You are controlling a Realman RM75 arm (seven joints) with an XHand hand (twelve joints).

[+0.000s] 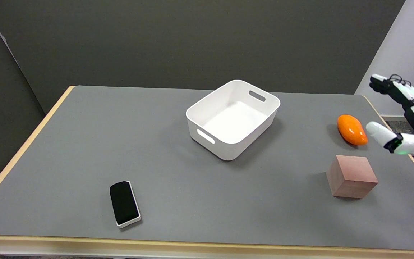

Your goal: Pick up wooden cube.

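On a grey table with pale wood edging, dark grey wall behind, wooden cube resting near the right edge, orange mango-shaped object just beyond it, white bin mid-table, black eraser near the front, right hand hovering apart from the cube, fingers spread, holding nothing.

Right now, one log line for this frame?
phase: approach | right hand: open, above table's right edge | wooden cube: on table, untouched
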